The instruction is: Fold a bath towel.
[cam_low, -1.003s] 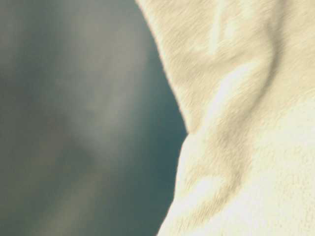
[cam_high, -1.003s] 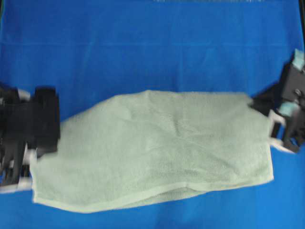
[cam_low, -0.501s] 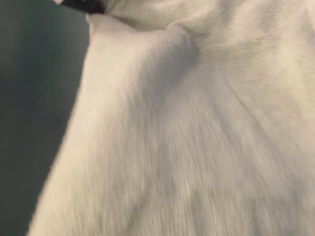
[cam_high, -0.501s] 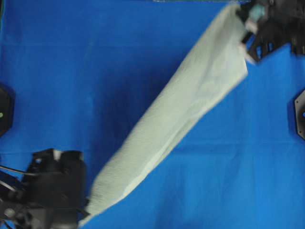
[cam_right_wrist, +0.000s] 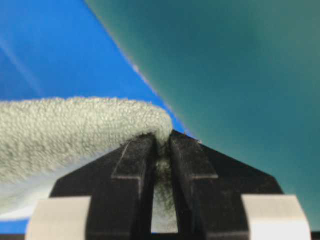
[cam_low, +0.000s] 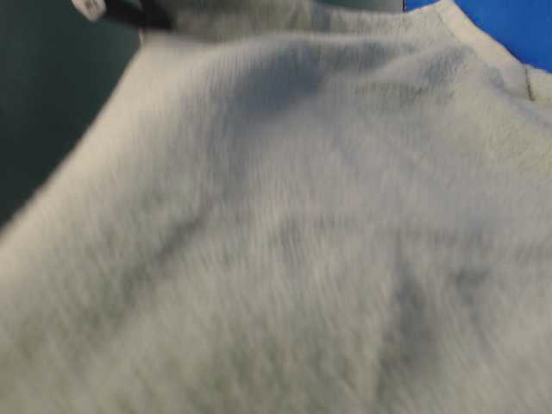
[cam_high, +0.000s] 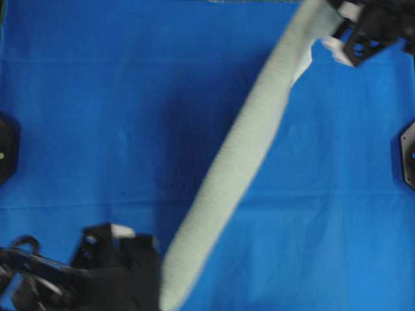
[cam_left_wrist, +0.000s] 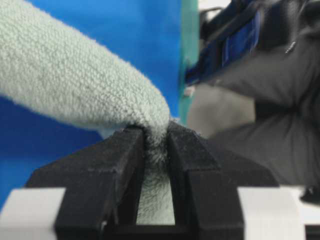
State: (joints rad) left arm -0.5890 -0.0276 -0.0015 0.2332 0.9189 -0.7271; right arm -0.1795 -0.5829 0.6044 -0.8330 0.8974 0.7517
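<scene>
left gripper (cam_left_wrist: 156, 145) bottom left, right gripper (cam_right_wrist: 162, 145) top right, both pinched closed

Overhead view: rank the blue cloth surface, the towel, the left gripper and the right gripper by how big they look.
1. blue cloth surface
2. bath towel
3. left gripper, partly cropped
4. right gripper, also cropped, so the last two are uncertain

Bright blue cloth over the counter, with a teal edge beyond.

A smooth blue cloth (cam_high: 97, 116) covered the counter in the overhead view, with faint straight creases running across it. At twelve o'clock a thin teal strip (cam_high: 253, 1) showed. The right wrist view showed a broad teal surface (cam_right_wrist: 230, 65) bordering the blue.
</scene>
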